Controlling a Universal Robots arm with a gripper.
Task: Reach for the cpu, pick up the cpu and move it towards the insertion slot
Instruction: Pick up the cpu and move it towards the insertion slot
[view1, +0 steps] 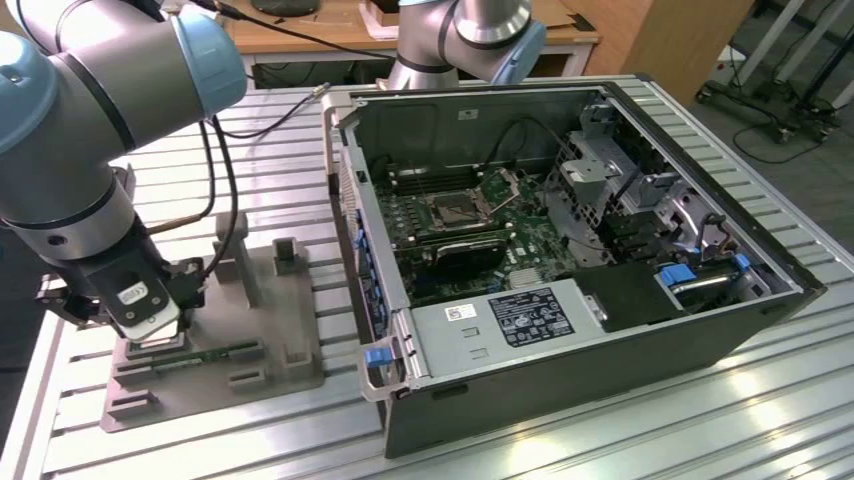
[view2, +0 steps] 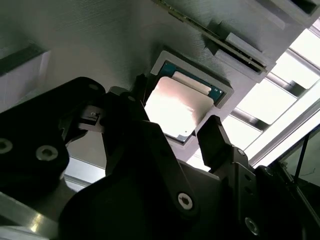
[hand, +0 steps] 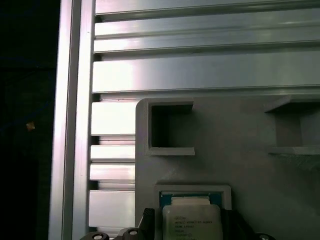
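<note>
Arm bent low over the grey fixture (view1: 220, 335), which lies flat on the slatted aluminium table (view1: 667, 420). The claw (view1: 150, 325) hangs just above the fixture's corner on the exterior view's left. The cpu (view2: 175, 107) sits flat in a square recess of the fixture, silvery face up and catching glare, with a thin green edge showing round it. In the second wrist view the claw (view2: 177, 106) is spread, one dark finger on each side of the chip. The fingers (view2: 212, 132) are down near the level of the recess. Cannot tell whether either pad touches the chip's edge. The chip is not lifted. The first wrist view shows the same chip (hand: 191, 220) seated in its recess, with an open rectangular pocket of the fixture (hand: 225, 150) just beside it. A memory stick (view1: 200, 355) lies along the fixture near the claw. The insertion slot (view1: 447, 210) is well apart from the fixture, inside the open computer case (view1: 601, 370), which lies on the table just beside the fixture on the exterior view's right.
</note>
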